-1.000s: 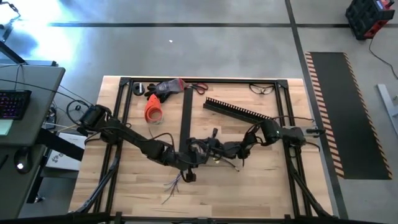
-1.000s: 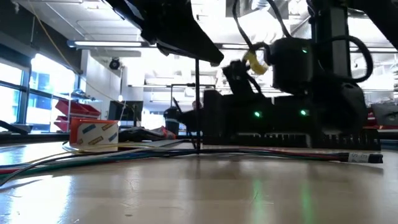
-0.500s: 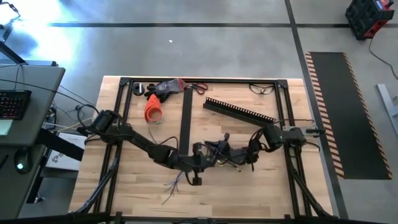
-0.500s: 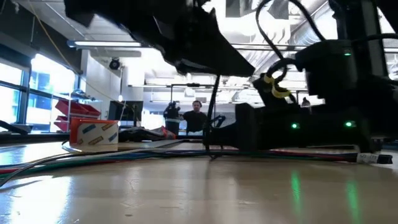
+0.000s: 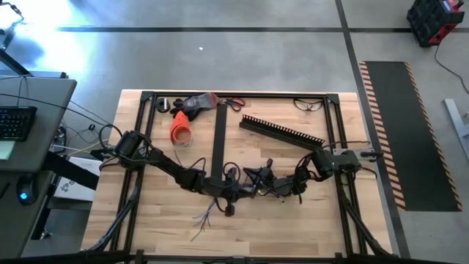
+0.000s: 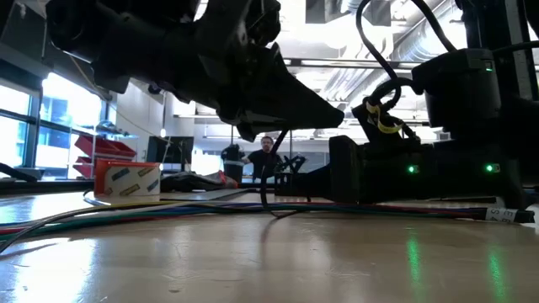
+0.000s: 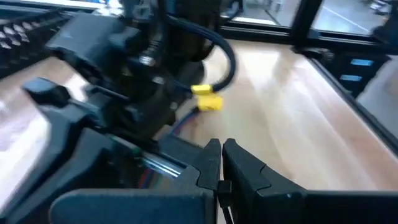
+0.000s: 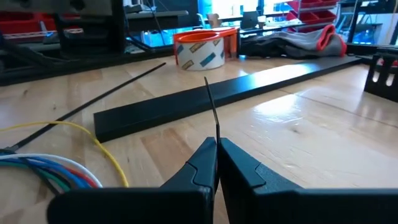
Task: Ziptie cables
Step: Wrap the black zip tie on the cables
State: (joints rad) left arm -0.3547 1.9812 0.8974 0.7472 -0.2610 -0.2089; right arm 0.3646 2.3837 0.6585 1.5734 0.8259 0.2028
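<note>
My left gripper [image 7: 220, 167] and right gripper [image 8: 217, 157] meet mid-table over the cables [image 5: 207, 218]. Right gripper clamped on a thin black ziptie [image 8: 212, 112]. Left gripper pinched together, its hold unclear.

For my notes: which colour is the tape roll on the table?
Orange and white tape roll; right wrist view shows it best.

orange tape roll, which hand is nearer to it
Right. The left hand sits below and to the right of the orange tape roll; the right hand is closer to it than the left hand.
</note>
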